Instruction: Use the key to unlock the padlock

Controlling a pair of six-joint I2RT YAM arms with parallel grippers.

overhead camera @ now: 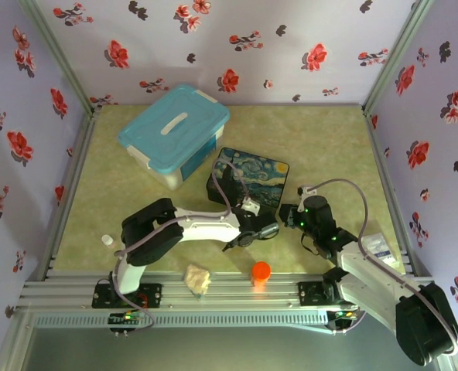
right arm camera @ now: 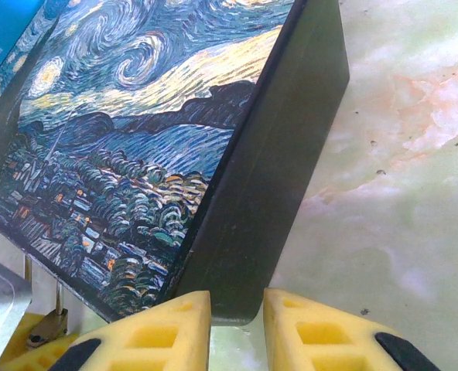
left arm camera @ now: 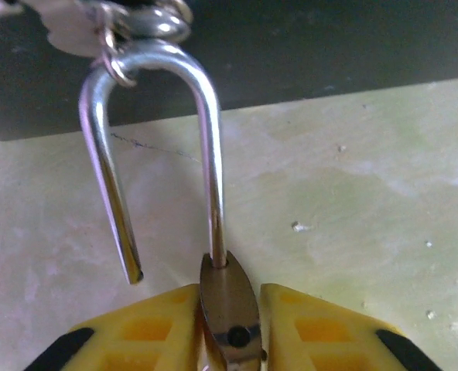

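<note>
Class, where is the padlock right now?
Left wrist view: the padlock sits clamped in the left gripper, its shackle reaching toward the dark side of the Starry Night box.

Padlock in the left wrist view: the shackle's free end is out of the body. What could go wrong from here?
1. The left gripper pinches the padlock by its narrow body, so it may twist or slip.
2. A small ring loops the shackle close to the Starry Night box; it could snag there.
3. The right gripper has its fingertips flanking that box's corner, and a forward move might shove it.
</note>
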